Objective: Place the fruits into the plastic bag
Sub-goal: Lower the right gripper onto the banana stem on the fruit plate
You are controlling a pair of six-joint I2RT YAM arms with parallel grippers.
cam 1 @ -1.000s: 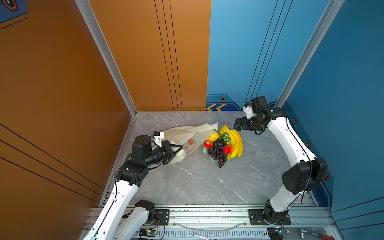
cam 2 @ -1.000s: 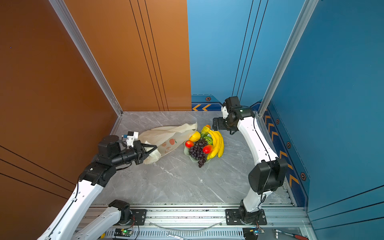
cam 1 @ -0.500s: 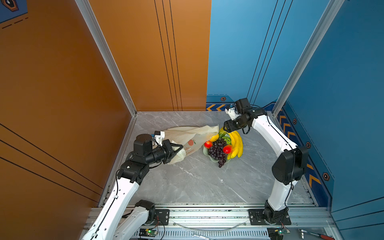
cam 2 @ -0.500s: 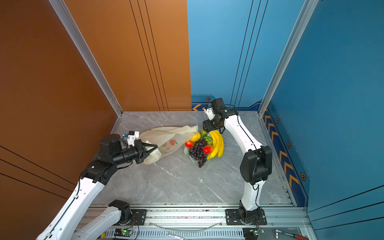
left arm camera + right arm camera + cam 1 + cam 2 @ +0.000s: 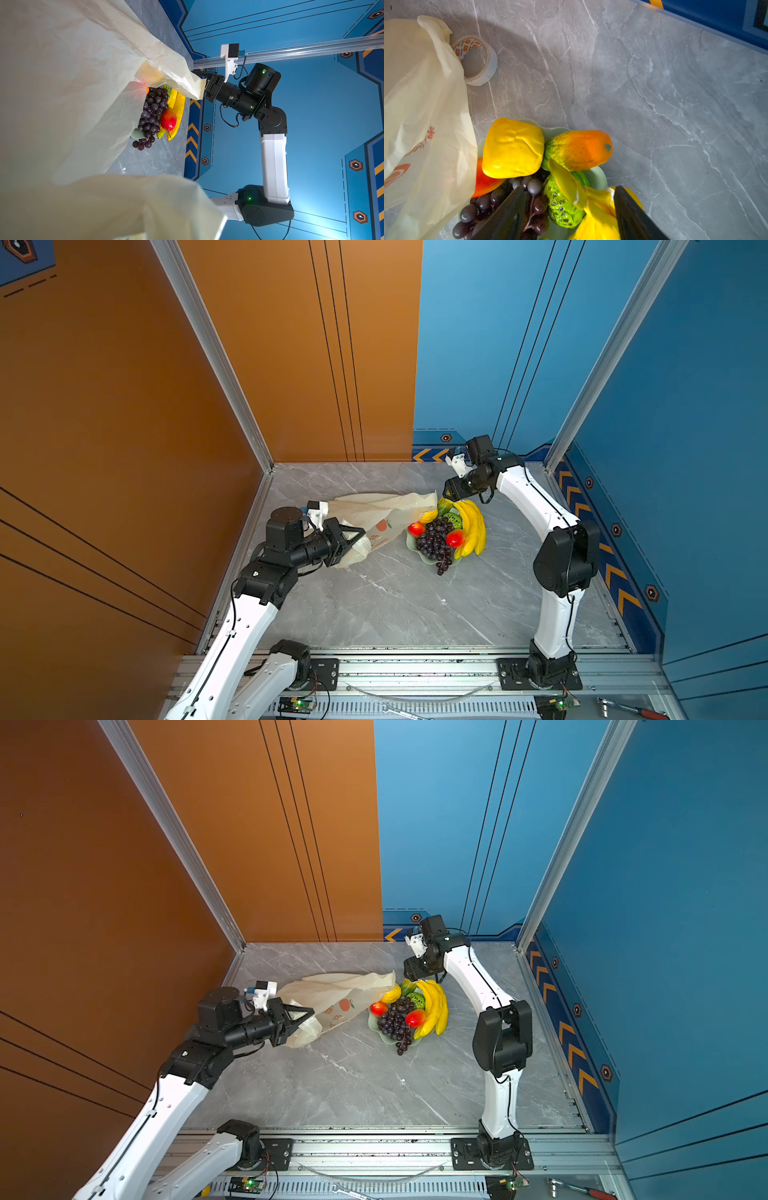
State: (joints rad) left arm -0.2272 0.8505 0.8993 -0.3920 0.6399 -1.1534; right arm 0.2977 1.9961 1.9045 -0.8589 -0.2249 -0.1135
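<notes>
The fruits are piled in a pale green dish [image 5: 417, 551]: banana bunch [image 5: 471, 526], purple grapes [image 5: 434, 539], a yellow fruit [image 5: 512, 147], two red ones [image 5: 416, 528], a green ball [image 5: 560, 201] and a green-orange oblong [image 5: 577, 149]. The cream plastic bag [image 5: 386, 514] lies left of the dish. My left gripper [image 5: 353, 537] is shut on the bag's near end, and the bag hides its jaws in the left wrist view. My right gripper [image 5: 568, 190] stands open over the dish's far end. Its fingers straddle the banana stems and the green ball; I cannot tell whether they touch.
A tape roll [image 5: 477, 60] lies on the grey marble floor beside the bag's far corner. Orange and blue walls close in the back and sides. A metal rail [image 5: 415, 668] with both arm bases runs along the front, and a red-handled tool [image 5: 623, 711] lies below it.
My right arm swung left from the back right to the far end of the dish, and its jaws narrowed. The left arm and the bag have hardly moved.
</notes>
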